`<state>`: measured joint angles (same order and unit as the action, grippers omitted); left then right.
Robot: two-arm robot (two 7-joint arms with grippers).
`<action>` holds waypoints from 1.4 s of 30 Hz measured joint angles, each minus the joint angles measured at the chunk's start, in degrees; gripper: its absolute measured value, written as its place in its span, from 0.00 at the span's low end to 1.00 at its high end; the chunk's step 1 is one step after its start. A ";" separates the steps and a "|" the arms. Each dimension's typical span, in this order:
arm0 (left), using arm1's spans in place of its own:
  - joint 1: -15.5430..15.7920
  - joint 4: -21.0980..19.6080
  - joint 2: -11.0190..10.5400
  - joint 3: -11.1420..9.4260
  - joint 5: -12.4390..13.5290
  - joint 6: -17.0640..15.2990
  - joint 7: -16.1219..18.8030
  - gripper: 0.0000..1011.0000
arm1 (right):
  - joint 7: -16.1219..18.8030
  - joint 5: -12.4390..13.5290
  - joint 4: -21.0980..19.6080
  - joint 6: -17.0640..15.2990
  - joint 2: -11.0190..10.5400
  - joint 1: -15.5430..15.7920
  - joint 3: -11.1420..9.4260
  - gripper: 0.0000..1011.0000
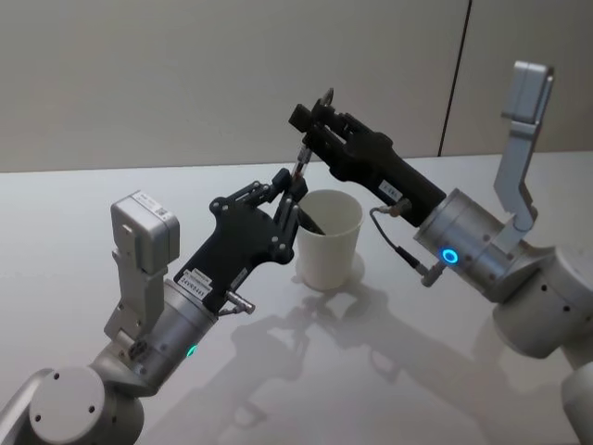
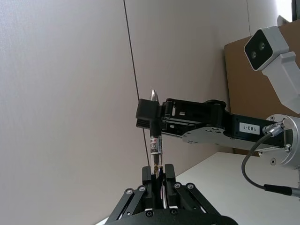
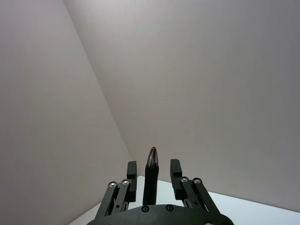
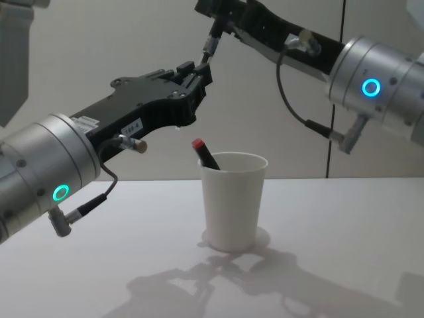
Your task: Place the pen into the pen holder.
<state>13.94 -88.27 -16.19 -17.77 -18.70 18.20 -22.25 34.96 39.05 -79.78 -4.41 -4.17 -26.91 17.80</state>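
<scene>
The pen holder [image 1: 328, 239] is just a plain white paper cup with a rolled rim, sitting upright on the white table [image 1: 139, 185] roughly in the middle between the two arms. There's already a dark pen with a red cap [image 4: 205, 153] leaning inside it, cap poking above the rim.

The pen [image 2: 155, 143] in play is up in the air, above the cup and a bit to its left side, slim with a clear barrel, a printed label and a metal tip. The left gripper [image 1: 289, 193] has its fingers pinched shut on the lower end of it. The right gripper [image 1: 313, 132] comes in from the other side, up at the pen's top end. In the right wrist view its fingers [image 3: 176, 167] sit apart with the pen tip standing between them, gaps on both sides, so it looks open and probably isn't touching, hard to be sure.

Behind everything is a bare wall [image 1: 185, 74].
</scene>
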 joint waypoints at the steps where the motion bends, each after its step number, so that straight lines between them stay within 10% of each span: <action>1: 0.00 0.00 0.00 0.00 0.00 0.00 0.00 0.17 | 0.00 0.01 0.05 -0.07 0.02 -0.05 0.03 0.44; 12: 0.00 0.00 0.00 0.00 0.00 -0.04 0.01 0.17 | -0.23 -0.05 0.26 -0.97 0.12 -0.48 0.51 0.13; 35: 0.01 -0.01 0.00 0.00 0.00 -0.01 0.00 0.17 | -1.37 -0.53 -1.28 -1.22 -0.62 -0.11 1.03 0.13; 42: 0.01 -0.02 0.00 0.00 -0.01 0.04 -0.01 0.37 | -1.48 -0.43 -1.50 -0.94 -0.79 -0.04 1.14 0.12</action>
<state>13.95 -88.29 -16.19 -17.77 -18.72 18.24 -22.25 33.48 38.61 -81.28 -5.35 -4.96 -26.95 18.94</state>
